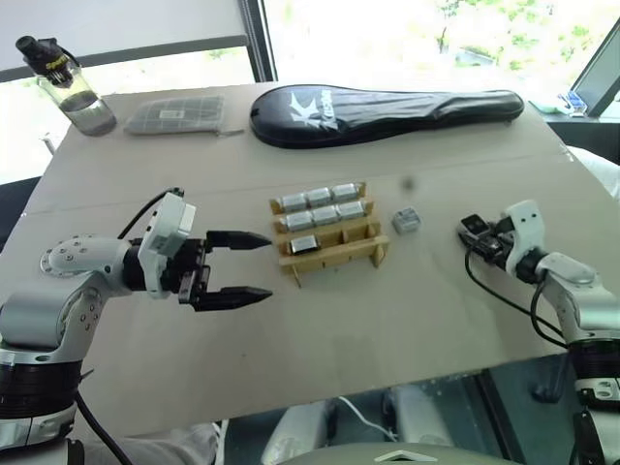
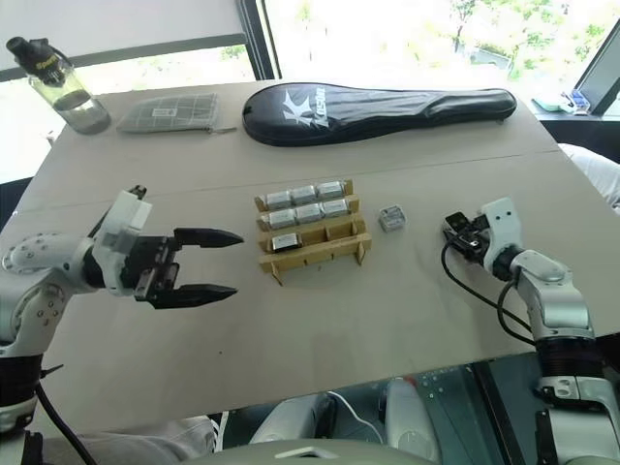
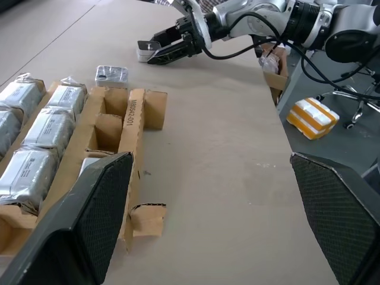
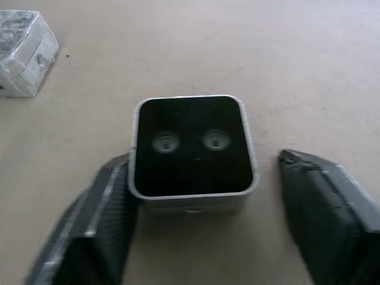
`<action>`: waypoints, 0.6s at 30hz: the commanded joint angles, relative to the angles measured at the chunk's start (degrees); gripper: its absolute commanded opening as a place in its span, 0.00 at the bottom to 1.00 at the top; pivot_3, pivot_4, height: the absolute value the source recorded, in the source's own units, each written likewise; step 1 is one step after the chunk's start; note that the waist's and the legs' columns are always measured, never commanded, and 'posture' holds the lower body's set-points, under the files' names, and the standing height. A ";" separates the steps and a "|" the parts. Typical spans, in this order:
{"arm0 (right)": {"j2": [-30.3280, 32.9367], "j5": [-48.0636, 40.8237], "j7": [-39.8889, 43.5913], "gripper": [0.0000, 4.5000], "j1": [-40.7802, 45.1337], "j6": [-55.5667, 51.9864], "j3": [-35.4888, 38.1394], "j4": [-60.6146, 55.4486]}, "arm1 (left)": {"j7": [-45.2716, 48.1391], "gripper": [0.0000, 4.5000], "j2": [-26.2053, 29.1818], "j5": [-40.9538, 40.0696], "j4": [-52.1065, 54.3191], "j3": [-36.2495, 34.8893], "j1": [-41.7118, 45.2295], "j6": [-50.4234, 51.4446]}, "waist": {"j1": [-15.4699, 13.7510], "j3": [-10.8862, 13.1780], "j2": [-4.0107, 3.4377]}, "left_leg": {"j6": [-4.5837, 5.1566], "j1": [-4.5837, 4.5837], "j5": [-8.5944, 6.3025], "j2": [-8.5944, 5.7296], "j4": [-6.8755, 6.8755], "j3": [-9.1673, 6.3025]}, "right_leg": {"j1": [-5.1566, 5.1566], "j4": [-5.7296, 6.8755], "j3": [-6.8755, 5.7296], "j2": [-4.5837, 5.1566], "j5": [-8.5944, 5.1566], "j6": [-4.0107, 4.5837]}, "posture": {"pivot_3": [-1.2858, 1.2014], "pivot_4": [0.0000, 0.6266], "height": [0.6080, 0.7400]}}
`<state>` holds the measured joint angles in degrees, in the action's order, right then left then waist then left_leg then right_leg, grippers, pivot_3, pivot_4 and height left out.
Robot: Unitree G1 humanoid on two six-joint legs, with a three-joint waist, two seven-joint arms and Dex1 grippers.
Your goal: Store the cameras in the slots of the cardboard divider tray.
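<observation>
My right claw (image 1: 471, 230) sits well to the right of the cardboard divider tray (image 1: 335, 258), its fingers spread either side of a bare camera (image 4: 190, 145) lying on the tabletop. One finger (image 4: 104, 208) touches the camera's side and the other stands apart (a clear gap shows). My left claw (image 1: 260, 264) hovers just left of the tray, spread wide and holding nothing. Wrapped cameras (image 1: 319, 198) fill the tray's two far rows, one more lies in the near row's left slot, and another wrapped camera (image 1: 406, 221) rests just right of the tray.
</observation>
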<state>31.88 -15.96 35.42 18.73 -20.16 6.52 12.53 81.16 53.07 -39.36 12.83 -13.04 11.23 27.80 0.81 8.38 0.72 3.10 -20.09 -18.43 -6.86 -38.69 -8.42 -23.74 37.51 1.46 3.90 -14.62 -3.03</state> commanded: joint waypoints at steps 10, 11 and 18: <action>5.04 18.46 -0.81 0.43 -2.14 26.40 -9.06 -7.30 | -7.03 0.98 -3.44 3.37 -4.32 2.61 8.42 -1.12 | 0.01 0.00 -0.01 | 0.00 0.00 0.00 -0.01 0.00 0.01 | -0.04 -0.01 -0.09 0.00 0.00 0.00 | 0.52 0.24 1.00; 5.69 22.03 -1.82 0.43 -1.66 31.16 -10.96 -8.41 | -7.14 0.98 -4.12 3.62 -4.26 4.02 9.31 -0.75 | 0.14 0.00 -0.01 | 0.00 0.00 0.00 -0.01 0.01 0.04 | -0.04 0.01 -0.13 -0.01 0.00 -0.01 | 0.52 0.24 1.00; 6.74 41.87 -9.82 0.43 9.50 56.93 -20.46 -7.32 | -7.70 0.98 -10.43 5.26 -10.97 11.64 20.42 0.89 | 0.33 0.00 0.01 | -0.02 0.00 0.01 -0.01 -0.10 0.10 | -0.14 0.13 -0.16 -0.07 0.00 -0.01 | 0.52 0.24 1.00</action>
<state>38.42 22.06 28.37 26.01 31.02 -13.21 6.82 73.55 43.41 -34.37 2.97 -1.93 29.68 28.73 1.14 8.37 0.72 3.08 -20.09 -18.42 -6.86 -38.83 -8.33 -23.88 37.64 1.28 3.82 -14.62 -3.04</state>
